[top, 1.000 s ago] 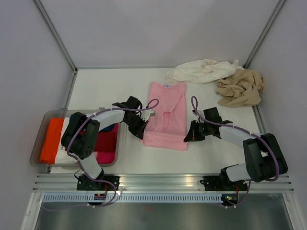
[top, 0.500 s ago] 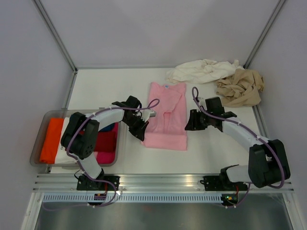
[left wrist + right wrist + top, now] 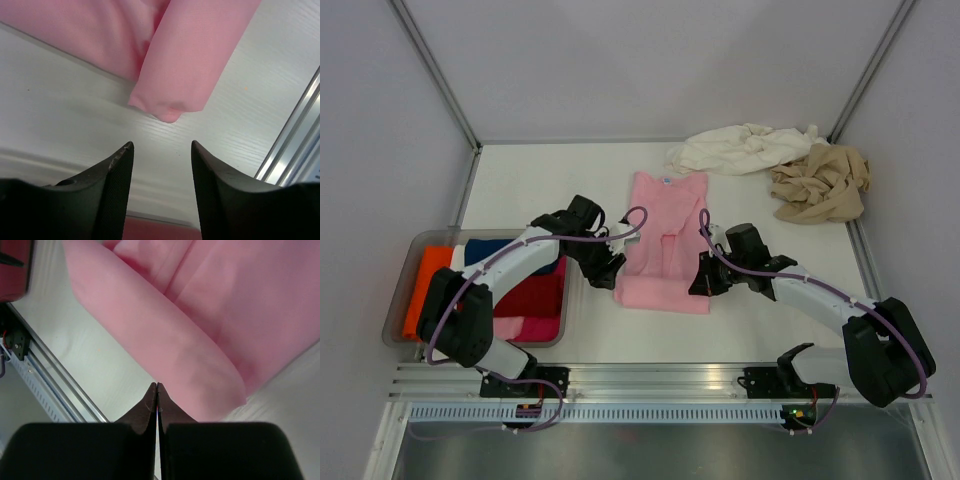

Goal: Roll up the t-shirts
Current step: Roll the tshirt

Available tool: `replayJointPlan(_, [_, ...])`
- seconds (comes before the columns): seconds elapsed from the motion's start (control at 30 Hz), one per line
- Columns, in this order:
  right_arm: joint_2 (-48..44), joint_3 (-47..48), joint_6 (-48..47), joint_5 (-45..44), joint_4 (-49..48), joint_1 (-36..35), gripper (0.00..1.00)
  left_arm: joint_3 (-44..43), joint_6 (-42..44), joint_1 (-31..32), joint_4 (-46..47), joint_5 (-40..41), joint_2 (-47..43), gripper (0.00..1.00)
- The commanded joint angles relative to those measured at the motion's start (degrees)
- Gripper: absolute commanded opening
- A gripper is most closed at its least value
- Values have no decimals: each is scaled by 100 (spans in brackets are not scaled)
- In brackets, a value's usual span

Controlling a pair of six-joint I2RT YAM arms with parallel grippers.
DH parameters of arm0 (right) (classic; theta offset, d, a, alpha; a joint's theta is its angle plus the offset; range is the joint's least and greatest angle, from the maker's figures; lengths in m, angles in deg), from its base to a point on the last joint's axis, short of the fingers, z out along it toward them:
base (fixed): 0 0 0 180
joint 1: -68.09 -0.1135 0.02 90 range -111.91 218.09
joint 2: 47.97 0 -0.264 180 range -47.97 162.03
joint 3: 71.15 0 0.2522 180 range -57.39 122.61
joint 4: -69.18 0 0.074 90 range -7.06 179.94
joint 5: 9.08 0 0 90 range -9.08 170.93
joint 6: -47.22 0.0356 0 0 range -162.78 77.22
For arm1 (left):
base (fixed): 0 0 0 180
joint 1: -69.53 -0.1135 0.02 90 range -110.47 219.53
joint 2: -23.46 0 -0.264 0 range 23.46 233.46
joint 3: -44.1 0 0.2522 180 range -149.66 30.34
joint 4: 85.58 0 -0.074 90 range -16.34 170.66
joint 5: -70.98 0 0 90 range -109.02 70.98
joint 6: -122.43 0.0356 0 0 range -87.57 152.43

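Top external: the pink t-shirt (image 3: 665, 235) runs away from me, its rolled near edge crosswise between my left gripper (image 3: 612, 272), fingers apart, and right gripper (image 3: 698, 284), pinched together, empty.

Pink shirt (image 3: 665, 240), folded narrow, near hem rolled, between left gripper (image 3: 162, 146) and right gripper (image 3: 157, 385); cream shirt (image 3: 740, 148), tan shirt (image 3: 822, 185) crumpled well beyond.

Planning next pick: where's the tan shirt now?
Top view: the tan shirt lies crumpled in the far right corner, beside the cream shirt to its left.
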Motion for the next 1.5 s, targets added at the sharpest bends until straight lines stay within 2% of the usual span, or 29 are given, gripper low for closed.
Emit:
replayJointPlan(0.0, [192,-136,317,-237,-704,4,0,139,809,221,200,356,-358,56])
replayJointPlan(0.17, [763,-206,589,-264,-880,13,0,586,1396,1082,867,954,-666,62])
replayJointPlan(0.27, [861,-329,765,-273,-1091,127,0,1035,1844,1512,1623,1042,-851,72])
replayJointPlan(0.33, [844,-356,827,-273,-1109,224,0,1176,2013,1715,2027,1148,-746,74])
replayJointPlan(0.37, [791,-356,844,-255,-1117,311,0,1229,2022,1882,2203,1505,-702,75])
replayJointPlan(0.47, [712,-461,836,-264,-1170,356,0,1300,2022,1954,2556,1912,-404,75])
replayJointPlan(0.7, [835,-470,757,-132,-1179,382,2,1721,2145,1954,2670,1887,-157,75])
replayJointPlan(0.73, [791,-435,705,-141,-1170,391,4,1730,2128,1954,2706,1843,-131,75])
replayJointPlan(0.83, [397,-242,433,-176,-1004,382,21,1704,2066,1954,2767,1711,-69,72])
replayJointPlan(0.9, [-130,-128,64,-298,-855,382,32,1721,2040,1954,2855,1693,-69,67])
replayJointPlan(0.93, [-341,-118,-181,-377,-662,330,42,1721,2022,1954,2890,1693,-69,64])
replayJointPlan(1.0, [-991,-197,-1261,-658,-390,190,51,1730,1970,1954,2917,1658,-78,53])
replayJointPlan(1.03, [-1402,-267,-2126,-720,-327,-3,53,1739,1917,1954,2926,1649,-95,49])
replayJointPlan(1.1, [-1791,-512,-2765,-817,-300,-179,59,1774,1864,1945,2917,1623,-139,39])
replayJointPlan(1.17, [-2179,-636,-3815,-730,33,-391,61,1757,1750,1919,2891,1536,-209,33])
replayJointPlan(1.2, [-2276,-672,-4109,-773,164,-461,64,1739,1732,1892,2864,1492,-236,26])
replayJointPlan(1.3, [-2321,-690,-4891,-1141,604,-795,66,1547,1644,1813,2628,1263,-254,14])
replayJointPlan(1.37, [-2172,-698,-5436,-1493,947,-1041,66,1380,1600,1725,2408,1087,-219,8])
replayJointPlan(1.47, [-2013,-821,-5861,-1345,914,-1217,67,1239,1548,1637,2223,903,-210,6])
